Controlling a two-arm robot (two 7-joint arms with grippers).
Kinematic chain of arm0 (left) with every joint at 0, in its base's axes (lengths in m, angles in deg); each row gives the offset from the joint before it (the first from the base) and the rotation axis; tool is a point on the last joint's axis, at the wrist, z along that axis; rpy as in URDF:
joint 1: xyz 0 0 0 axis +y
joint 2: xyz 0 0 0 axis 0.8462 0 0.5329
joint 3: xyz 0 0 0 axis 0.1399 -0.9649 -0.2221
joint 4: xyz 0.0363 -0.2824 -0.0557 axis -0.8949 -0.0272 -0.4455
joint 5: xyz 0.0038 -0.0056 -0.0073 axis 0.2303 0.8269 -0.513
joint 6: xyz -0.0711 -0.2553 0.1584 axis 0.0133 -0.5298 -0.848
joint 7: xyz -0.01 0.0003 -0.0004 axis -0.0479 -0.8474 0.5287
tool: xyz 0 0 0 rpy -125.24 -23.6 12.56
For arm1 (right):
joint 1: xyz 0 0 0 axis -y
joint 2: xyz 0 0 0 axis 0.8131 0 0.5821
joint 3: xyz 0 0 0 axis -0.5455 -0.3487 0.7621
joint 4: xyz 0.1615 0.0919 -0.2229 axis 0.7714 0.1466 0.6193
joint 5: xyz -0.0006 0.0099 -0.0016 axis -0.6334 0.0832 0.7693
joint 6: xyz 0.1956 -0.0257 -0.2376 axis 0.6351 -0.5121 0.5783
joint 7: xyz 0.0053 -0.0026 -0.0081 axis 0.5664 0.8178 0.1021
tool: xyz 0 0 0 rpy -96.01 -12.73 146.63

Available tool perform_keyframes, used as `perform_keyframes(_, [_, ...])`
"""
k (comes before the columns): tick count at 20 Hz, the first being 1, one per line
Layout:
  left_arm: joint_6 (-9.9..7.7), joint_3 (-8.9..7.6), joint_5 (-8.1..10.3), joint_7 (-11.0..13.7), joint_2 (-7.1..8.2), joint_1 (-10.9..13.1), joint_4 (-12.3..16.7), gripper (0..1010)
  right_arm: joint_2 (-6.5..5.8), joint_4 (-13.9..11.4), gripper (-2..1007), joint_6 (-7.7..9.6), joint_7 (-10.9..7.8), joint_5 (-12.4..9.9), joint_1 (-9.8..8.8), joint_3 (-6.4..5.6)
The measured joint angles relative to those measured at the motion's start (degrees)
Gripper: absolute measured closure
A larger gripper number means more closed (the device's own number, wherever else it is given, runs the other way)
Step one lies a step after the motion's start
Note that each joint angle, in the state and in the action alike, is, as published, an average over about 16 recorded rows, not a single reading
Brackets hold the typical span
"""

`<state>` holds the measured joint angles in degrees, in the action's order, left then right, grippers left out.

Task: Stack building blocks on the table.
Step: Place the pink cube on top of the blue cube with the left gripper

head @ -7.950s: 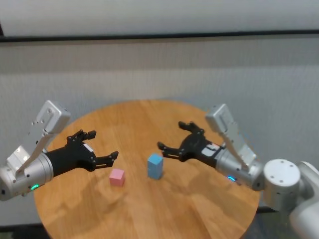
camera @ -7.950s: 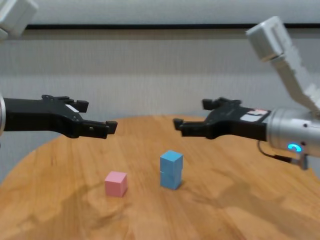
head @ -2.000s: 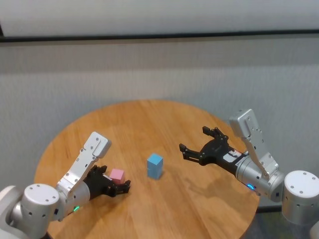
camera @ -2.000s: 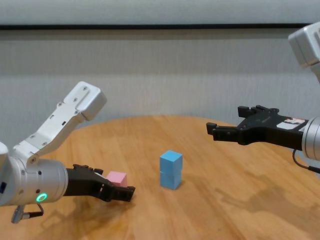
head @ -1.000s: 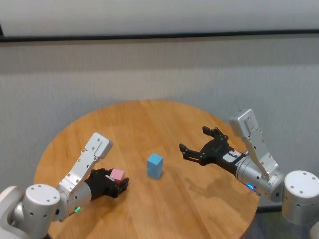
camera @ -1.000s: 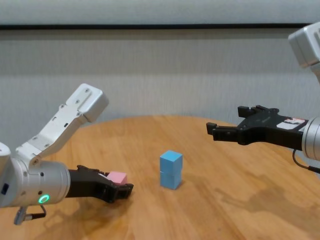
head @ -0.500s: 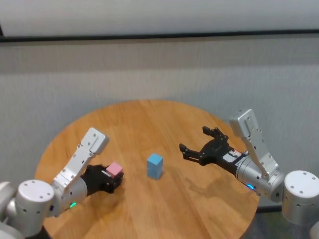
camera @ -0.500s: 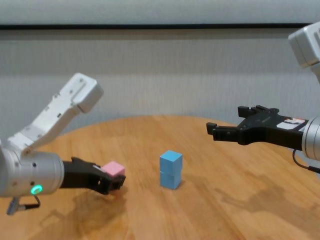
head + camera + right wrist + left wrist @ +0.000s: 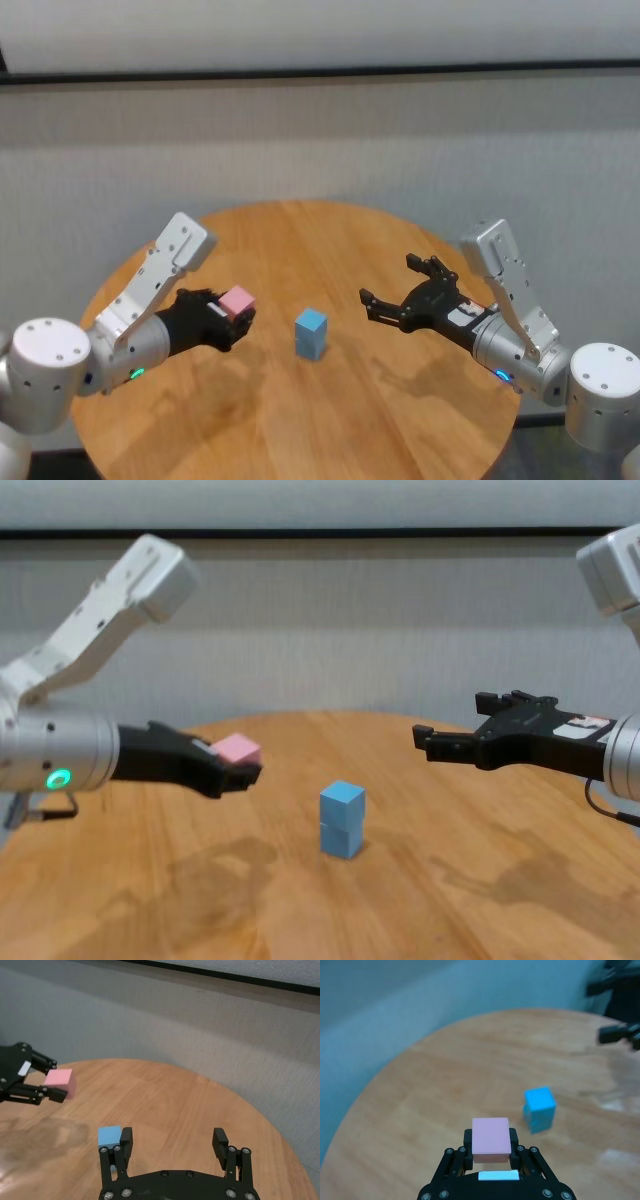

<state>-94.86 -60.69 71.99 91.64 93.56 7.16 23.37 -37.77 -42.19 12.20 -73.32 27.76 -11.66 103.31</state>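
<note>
My left gripper (image 9: pixel 238 308) is shut on the pink building block (image 9: pixel 237 299) and holds it in the air above the table (image 9: pixel 300 235), left of the blue stack. In the left wrist view the pink block (image 9: pixel 491 1139) sits level between the two fingers. Two light blue blocks (image 9: pixel 342 819) stand stacked one on the other near the table's middle (image 9: pixel 311 333). My right gripper (image 9: pixel 388 285) hovers open and empty to the right of that stack (image 9: pixel 450 720).
The round wooden tabletop (image 9: pixel 450 900) carries nothing else. A grey wall runs behind it. Bare wood lies around the blue stack (image 9: pixel 539 1109) on all sides.
The left gripper shut on the pink block, raised it off the table and carried it up and slightly toward the blue stack. The right arm has moved slightly away from the blue stack.
</note>
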Motion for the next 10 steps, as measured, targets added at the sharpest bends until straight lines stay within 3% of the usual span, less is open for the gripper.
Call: perform_keyframes(10, [-0.38, 3.56, 0.37, 2.82, 0.49, -3.19, 2.39, 616, 0.0, 0.0, 4, 0.0, 0.0, 0.0, 0.0, 0.0])
